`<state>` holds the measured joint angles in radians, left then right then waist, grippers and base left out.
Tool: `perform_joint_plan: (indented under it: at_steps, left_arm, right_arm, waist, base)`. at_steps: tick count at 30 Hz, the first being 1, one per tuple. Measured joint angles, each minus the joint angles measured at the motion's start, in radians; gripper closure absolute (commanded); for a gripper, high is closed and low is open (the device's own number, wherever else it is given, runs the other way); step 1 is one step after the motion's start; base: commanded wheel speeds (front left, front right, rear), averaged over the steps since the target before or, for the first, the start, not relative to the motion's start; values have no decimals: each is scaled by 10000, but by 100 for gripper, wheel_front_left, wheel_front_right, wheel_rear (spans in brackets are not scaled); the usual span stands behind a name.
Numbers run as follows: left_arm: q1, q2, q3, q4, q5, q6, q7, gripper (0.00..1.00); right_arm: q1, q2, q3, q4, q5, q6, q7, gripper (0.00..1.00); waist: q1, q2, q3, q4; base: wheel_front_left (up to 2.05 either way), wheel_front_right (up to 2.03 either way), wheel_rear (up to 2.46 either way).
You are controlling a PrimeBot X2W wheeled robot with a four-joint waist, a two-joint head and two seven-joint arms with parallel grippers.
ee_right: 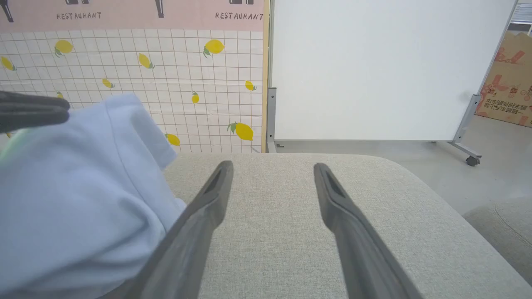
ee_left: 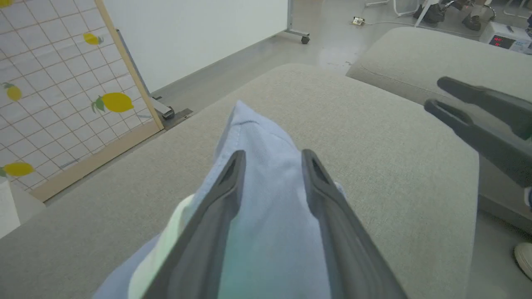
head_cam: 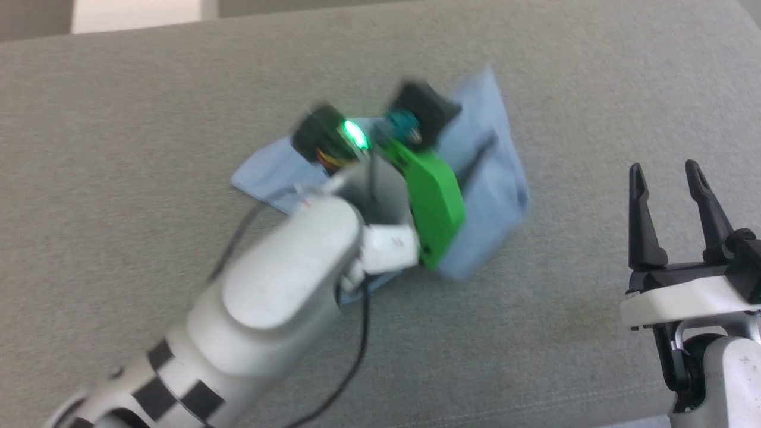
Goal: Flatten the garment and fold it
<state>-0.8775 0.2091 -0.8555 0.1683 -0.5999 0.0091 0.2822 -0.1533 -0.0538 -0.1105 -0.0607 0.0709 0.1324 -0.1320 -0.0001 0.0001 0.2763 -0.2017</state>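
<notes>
The left gripper [ee_left: 274, 160] stands with its fingers spread fairly wide, and light blue cloth of the garment [ee_left: 259, 133] fills the gap between them. Whether they bear on it cannot be told. In the head view the blurred left arm [head_cam: 279, 285] covers the garment's middle at frame centre. The fabric is bunched and partly doubled in the air above the grey cushion [head_cam: 148, 107], one corner pointing to the upper right. The right gripper [head_cam: 664, 169] sits at lower right, fingers wide and holding nothing, well apart from the cloth. A lemon-print panel [ee_left: 62, 83] fills the left wrist view's upper left. The knit looks light, soft and limp. It should slide easily on the upholstery and sag when lifted, so hems, shoulder seams or corners appear the surest places to pinch for spreading it flat.
</notes>
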Motion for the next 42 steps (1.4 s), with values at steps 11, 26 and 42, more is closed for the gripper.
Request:
perform_joint_plan:
  at_steps: [11, 26, 42]
  left_arm:
    - [405, 71, -54, 171, 144, -65, -872, 0]
    - [1349, 2702, 2059, -232, 196, 1172, -2681, 0]
    - [6184, 3605, 2017, -2309, 165, 3411, -3593, 0]
  right_arm:
    - [-107, 8, 10, 631, 84, 0, -207, 0]
    - [398, 12, 178, 232, -247, 0, 614, 0]
    - [1108, 4, 104, -276, -278, 0, 968, 0]
  waist:
    - [1, 0, 347, -322]
    - [1, 0, -974, 1065]
    - [1, -1, -2160, 2176]
  base:
    - [0, 0, 0]
    - [0, 0, 0]
    - [0, 0, 0]
